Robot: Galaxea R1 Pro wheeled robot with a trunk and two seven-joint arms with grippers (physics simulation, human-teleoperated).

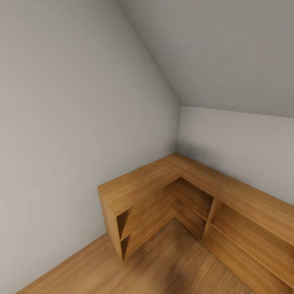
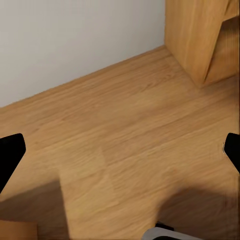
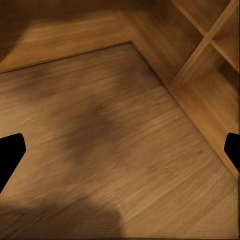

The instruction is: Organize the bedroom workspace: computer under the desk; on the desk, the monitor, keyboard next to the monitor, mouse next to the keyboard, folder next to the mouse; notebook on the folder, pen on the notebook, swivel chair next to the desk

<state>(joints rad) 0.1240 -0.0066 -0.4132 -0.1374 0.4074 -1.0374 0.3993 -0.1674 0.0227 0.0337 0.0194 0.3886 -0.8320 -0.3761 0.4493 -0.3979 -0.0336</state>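
While you faced room corner, head view showed low L-shaped wooden shelf unit (image 1: 171, 192) at lower right of frame, tucked against grey walls (image 1: 61, 122), wood floor (image 1: 163, 265) in front. Your left gripper (image 2: 120, 150) hung over bare floor, fingertips (image 2: 10, 150) dark at frame edges, spread wide, gripping nothing. Your right gripper (image 3: 120, 150) likewise spread, empty, shelf compartments at upper right. Desk, chair, folder: whereabouts cannot tell.

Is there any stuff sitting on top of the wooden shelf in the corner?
No, in the head view the top of the L-shaped wooden shelf is bare wood from end to end.
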